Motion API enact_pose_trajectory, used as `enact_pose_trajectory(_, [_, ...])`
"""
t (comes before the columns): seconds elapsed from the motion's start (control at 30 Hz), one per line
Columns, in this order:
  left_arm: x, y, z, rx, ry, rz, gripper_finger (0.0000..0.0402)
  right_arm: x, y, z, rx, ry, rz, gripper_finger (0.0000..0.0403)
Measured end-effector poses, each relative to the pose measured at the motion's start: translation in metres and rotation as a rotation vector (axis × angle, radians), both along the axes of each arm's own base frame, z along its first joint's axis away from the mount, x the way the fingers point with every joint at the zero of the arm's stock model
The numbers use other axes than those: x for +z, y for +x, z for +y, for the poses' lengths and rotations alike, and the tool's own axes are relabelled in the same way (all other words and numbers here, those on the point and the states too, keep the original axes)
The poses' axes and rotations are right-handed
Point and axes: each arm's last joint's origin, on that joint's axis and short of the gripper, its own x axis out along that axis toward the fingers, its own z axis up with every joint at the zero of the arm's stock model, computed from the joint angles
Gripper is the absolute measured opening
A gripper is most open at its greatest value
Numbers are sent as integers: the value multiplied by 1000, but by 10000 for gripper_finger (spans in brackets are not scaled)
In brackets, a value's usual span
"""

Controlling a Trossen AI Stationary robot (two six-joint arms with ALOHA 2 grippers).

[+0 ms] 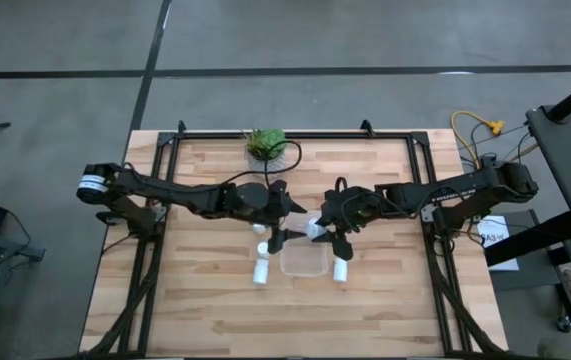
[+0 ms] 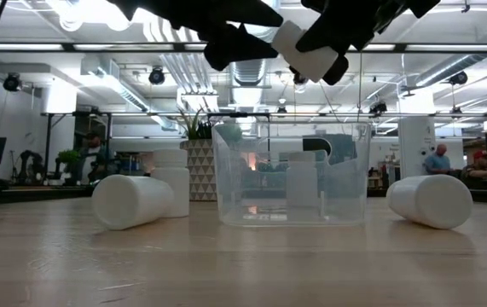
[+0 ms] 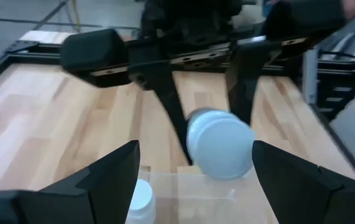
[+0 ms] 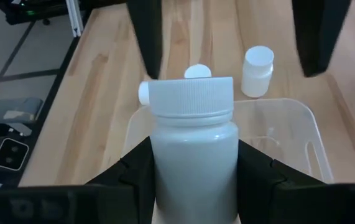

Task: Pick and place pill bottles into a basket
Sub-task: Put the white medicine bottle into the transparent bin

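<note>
Clearly the right gripper [image 4: 193,180] has its jaws clamped across the body of a small white cylindrical plastic pill bottle [image 4: 193,149], held above the clear rectangular plastic basket [image 4: 301,134]. It looks light, rigid and smooth, best gripped mid-body. The left gripper [image 3: 193,177] hovers nearby, jaws wide and empty.

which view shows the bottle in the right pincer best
The right wrist view: the held bottle fills it, clamped between the right pincer fingers above the basket. The left wrist view shows only its cap end, the low view shows it tilted overhead, and the high view barely shows it.
</note>
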Motion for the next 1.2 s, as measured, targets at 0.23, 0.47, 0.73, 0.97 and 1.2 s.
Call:
enact_pose_trajectory(0.23, [-1, 4, -1, -20, -6, 5, 293, 1, 1, 0, 2, -2, -18, 146])
enact_pose_trajectory(0.47, [-4, 7, -1, -26, -8, 12, 293, 2, 1, 0, 6, 2, -26, 146])
enact_pose_trajectory(0.73, [-2, 8, -1, -28, -10, -7, 293, 2, 2, 0, 6, 2, -31, 146])
enact_pose_trajectory(0.97, [-2, 8, -1, -28, -10, -8, 293, 3, 2, 0, 5, 2, -36, 146])
enact_pose_trajectory(1.2, [-2, 8, -1, -29, -10, -8, 293, 3, 2, 0, 5, 3, -43, 146])
